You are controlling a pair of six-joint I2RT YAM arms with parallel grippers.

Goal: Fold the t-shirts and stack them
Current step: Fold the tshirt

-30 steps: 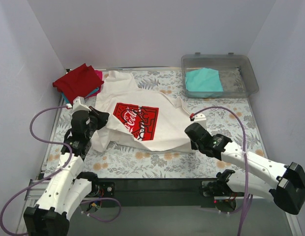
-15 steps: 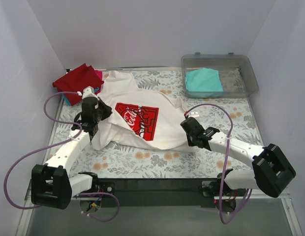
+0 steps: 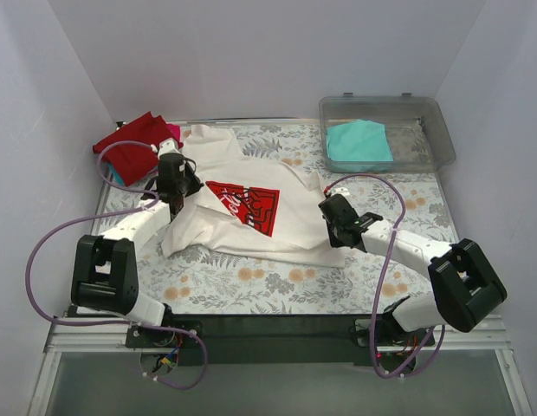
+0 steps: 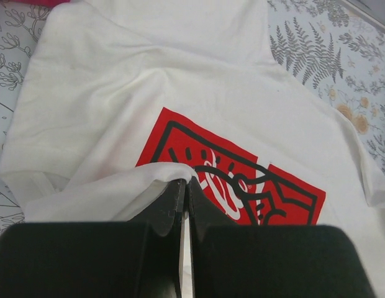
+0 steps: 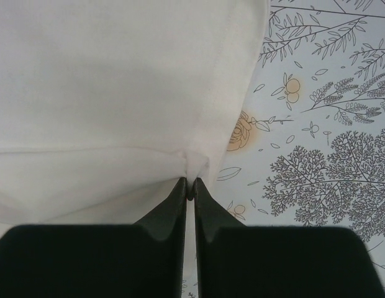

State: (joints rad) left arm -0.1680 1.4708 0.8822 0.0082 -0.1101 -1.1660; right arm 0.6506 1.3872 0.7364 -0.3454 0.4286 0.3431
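The left claw (image 4: 183, 181) is closed tight on a thin fold of the white t-shirt (image 3: 281, 238), and it pinches the cloth just at the edge of the red print (image 3: 244, 206). The right claw (image 5: 189, 183) is also pressed together on a small tuck of the same shirt, at its right edge, where the flowered worktop (image 3: 277, 290) begins. The shirt lies spread in the middle of the top view, a little left of centre, and it is crumpled along its lower left side.

My worry is the grip. Each claw holds only a little pinch of cloth, so I judge that a fast pull can make the fabric slip out on one side, and then the fold goes crooked. If the two arms do not travel together, the shirt may twist and the print may wrinkle under the fold. The left claw also works near the folded pile (image 3: 130, 146) in the upper left of the frame, and a wide swing there may push its red top shirt out of order. The teal t-shirt (image 3: 359, 143) in the clear bin (image 3: 443, 139) at the upper right is well apart, so I see no danger there.
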